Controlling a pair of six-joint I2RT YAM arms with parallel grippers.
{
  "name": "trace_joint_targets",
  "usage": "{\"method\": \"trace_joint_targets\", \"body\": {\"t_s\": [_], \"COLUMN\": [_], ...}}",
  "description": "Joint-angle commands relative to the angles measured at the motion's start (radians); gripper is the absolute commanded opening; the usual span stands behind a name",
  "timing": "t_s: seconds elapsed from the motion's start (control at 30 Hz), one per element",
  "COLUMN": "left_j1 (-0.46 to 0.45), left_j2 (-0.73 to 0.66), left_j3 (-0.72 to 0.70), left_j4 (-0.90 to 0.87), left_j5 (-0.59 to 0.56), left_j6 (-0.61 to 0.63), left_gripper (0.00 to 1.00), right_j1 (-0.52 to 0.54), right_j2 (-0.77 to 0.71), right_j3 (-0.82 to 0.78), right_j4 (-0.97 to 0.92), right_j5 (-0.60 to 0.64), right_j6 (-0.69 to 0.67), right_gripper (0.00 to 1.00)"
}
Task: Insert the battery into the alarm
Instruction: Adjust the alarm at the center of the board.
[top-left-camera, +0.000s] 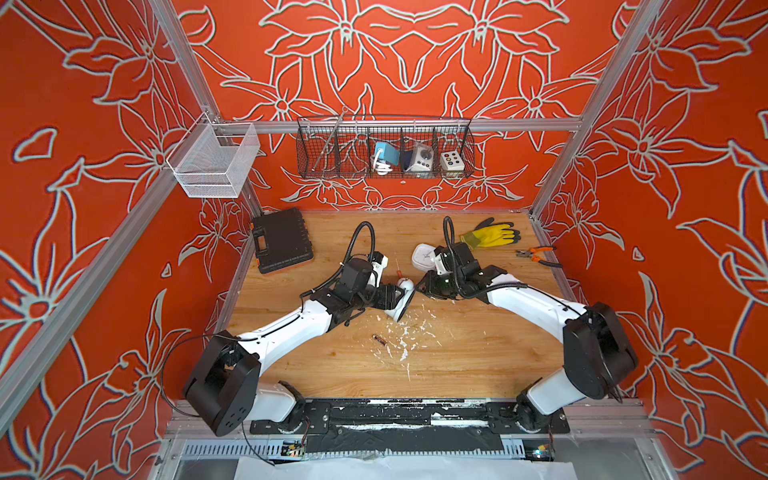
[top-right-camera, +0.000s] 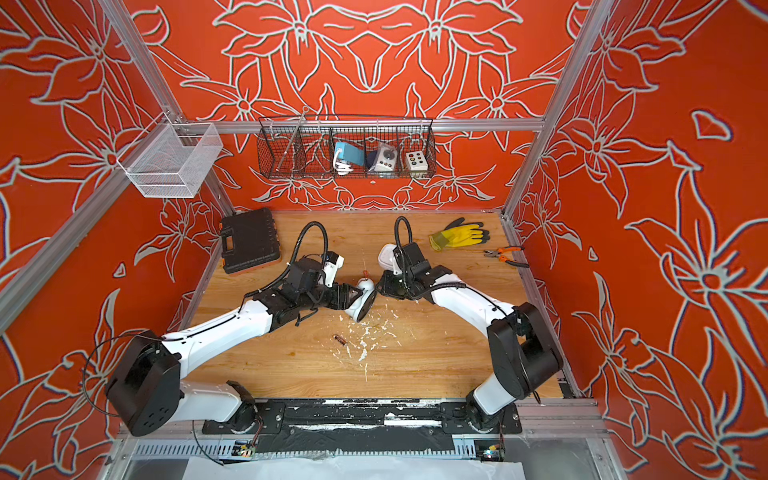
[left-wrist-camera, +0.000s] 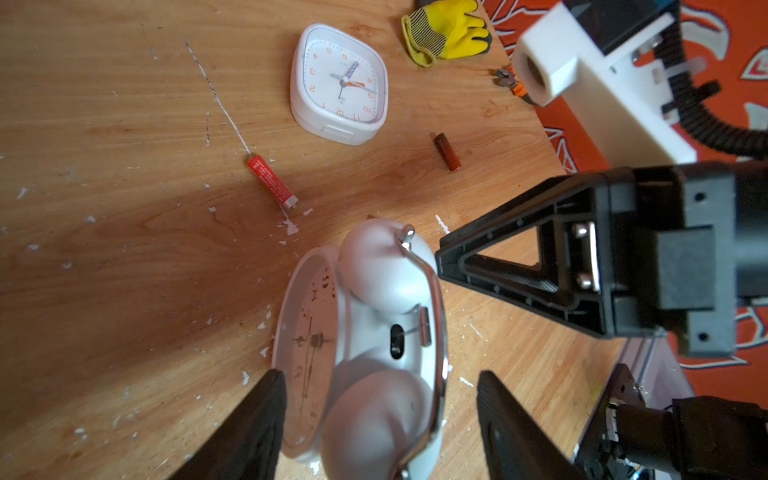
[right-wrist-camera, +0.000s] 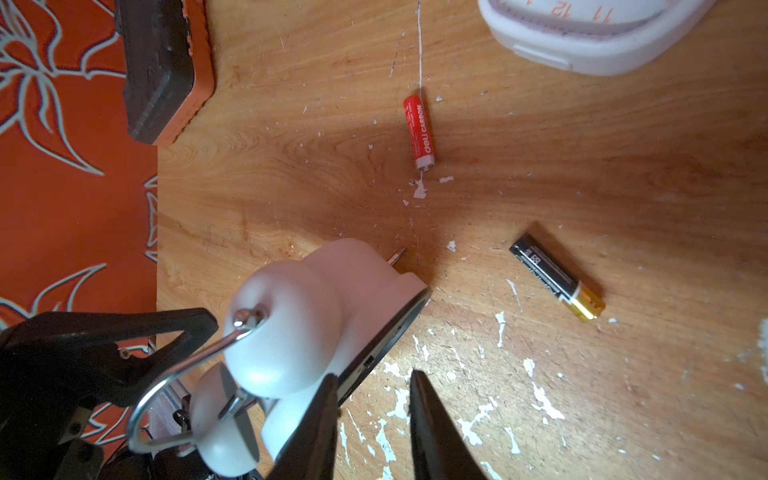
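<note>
A white twin-bell alarm (left-wrist-camera: 365, 332) stands on its edge at the middle of the wooden table (top-left-camera: 478, 357), seen in both top views (top-left-camera: 402, 296) (top-right-camera: 365, 296). My left gripper (left-wrist-camera: 380, 374) is open and straddles the alarm, with a gap on the back side. Beside the alarm's black back hangs my right gripper (right-wrist-camera: 372, 374), open a little with only table between its fingers. A black-and-gold battery (right-wrist-camera: 557, 276) (top-left-camera: 379, 340) lies loose on the wood. A red battery (right-wrist-camera: 419, 132) (left-wrist-camera: 272, 182) lies farther back.
A square white clock (left-wrist-camera: 340, 83) lies behind the right gripper. At the back are a black tool case (top-left-camera: 282, 241), a yellow glove (top-left-camera: 492, 235) and pliers (top-left-camera: 538, 255). A wire basket (top-left-camera: 384, 174) and a white mesh basket (top-left-camera: 214, 162) hang above. White flecks (top-left-camera: 405, 332) litter the wood.
</note>
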Motion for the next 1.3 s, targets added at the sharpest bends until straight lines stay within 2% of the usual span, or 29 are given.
{"method": "trace_joint_targets", "body": {"t_s": [0.0,0.13,0.23,0.3,0.43,0.7,0.87,1.27], "left_j1": [0.004,0.013,0.016,0.016,0.019,0.02,0.019,0.02], "left_j2": [-0.056,-0.17,-0.277,-0.338,-0.435,-0.507,-0.534,-0.539], "left_j3": [-0.024,-0.098,-0.162,-0.194,-0.244,-0.287,-0.305,-0.312], "left_j4": [0.054,0.125,0.138,0.123,0.083,0.049,0.05,0.056], "left_j5": [0.023,-0.051,-0.149,-0.207,-0.273,-0.274,-0.279,-0.274], "left_j6": [0.005,0.01,0.046,0.063,0.078,0.086,0.091,0.089], "left_gripper": [0.71,0.8,0.86,0.89,0.9,0.91,0.91,0.91], "right_j1": [0.011,0.04,0.076,0.108,0.176,0.247,0.251,0.248], "right_j2": [-0.079,-0.125,-0.124,-0.107,-0.035,0.114,0.163,0.16], "right_j3": [0.002,0.047,0.096,0.134,0.228,0.368,0.396,0.386], "right_j4": [-0.058,-0.151,-0.205,-0.228,-0.27,-0.312,-0.322,-0.334], "right_j5": [0.089,0.187,0.235,0.258,0.288,0.287,0.282,0.251], "right_j6": [0.021,0.015,0.015,0.014,0.015,0.008,0.013,0.03], "right_gripper": [0.32,0.37,0.48,0.52,0.49,0.47,0.41,0.06]}}
